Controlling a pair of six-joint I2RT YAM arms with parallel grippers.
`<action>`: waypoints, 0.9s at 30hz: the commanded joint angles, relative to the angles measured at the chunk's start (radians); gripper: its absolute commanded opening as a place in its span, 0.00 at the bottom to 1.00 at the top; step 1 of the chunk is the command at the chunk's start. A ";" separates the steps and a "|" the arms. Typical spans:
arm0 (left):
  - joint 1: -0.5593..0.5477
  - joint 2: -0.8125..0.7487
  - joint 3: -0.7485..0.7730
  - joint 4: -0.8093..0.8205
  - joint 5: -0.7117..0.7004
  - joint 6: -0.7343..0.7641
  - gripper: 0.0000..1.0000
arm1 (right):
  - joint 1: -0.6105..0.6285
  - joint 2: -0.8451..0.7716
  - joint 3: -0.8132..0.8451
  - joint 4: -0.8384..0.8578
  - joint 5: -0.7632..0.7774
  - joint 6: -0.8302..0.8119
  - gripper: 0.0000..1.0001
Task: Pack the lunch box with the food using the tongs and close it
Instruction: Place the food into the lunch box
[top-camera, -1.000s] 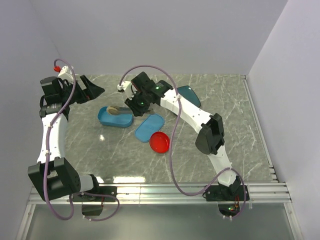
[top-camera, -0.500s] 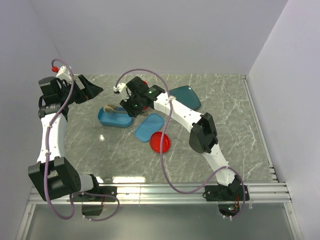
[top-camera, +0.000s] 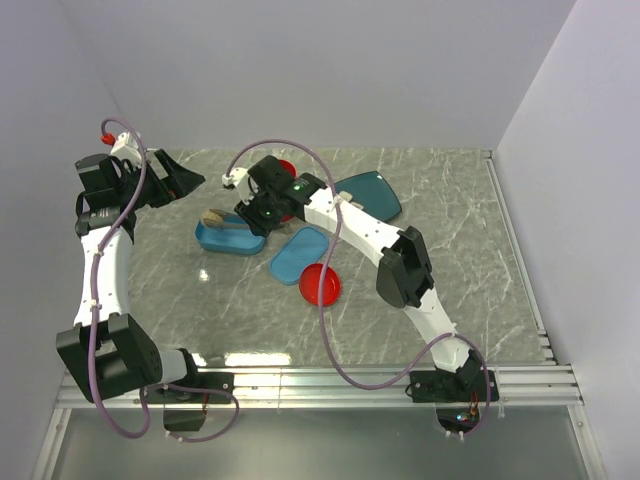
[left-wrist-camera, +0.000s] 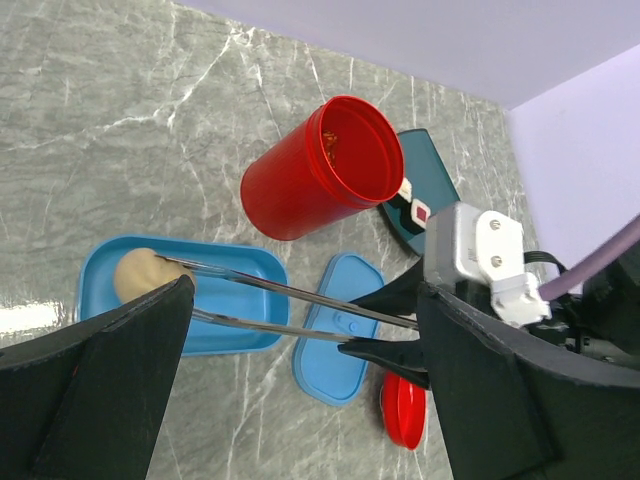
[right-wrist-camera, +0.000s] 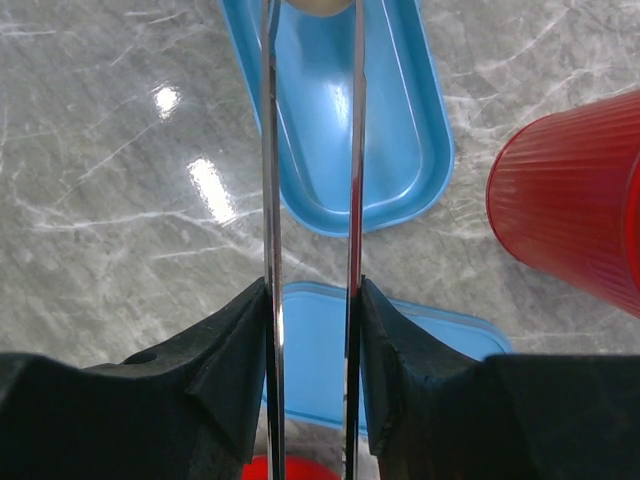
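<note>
The right tool (right-wrist-camera: 312, 292) is found closed upon the tongs (right-wrist-camera: 268, 150), one finger pressed against the outside of each silver arm, and the arms are held narrowly apart. The tong tips are placed either side of the beige ball (left-wrist-camera: 138, 275), which they hold above the lunch box (left-wrist-camera: 235, 265) at one end. The box is set on the desk (left-wrist-camera: 90, 120), its lid (left-wrist-camera: 335, 345) laid just beside it. The left tool (left-wrist-camera: 305, 292) is observed spread wide, nothing held.
</note>
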 joint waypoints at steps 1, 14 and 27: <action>0.006 0.001 0.023 0.043 0.027 -0.011 1.00 | 0.007 0.032 0.026 0.047 0.001 0.013 0.44; 0.011 0.006 0.017 0.049 0.033 -0.013 0.99 | 0.009 0.070 0.043 0.056 0.010 0.016 0.47; 0.020 0.006 0.012 0.054 0.039 -0.013 0.99 | 0.014 0.085 0.049 0.064 0.020 0.019 0.48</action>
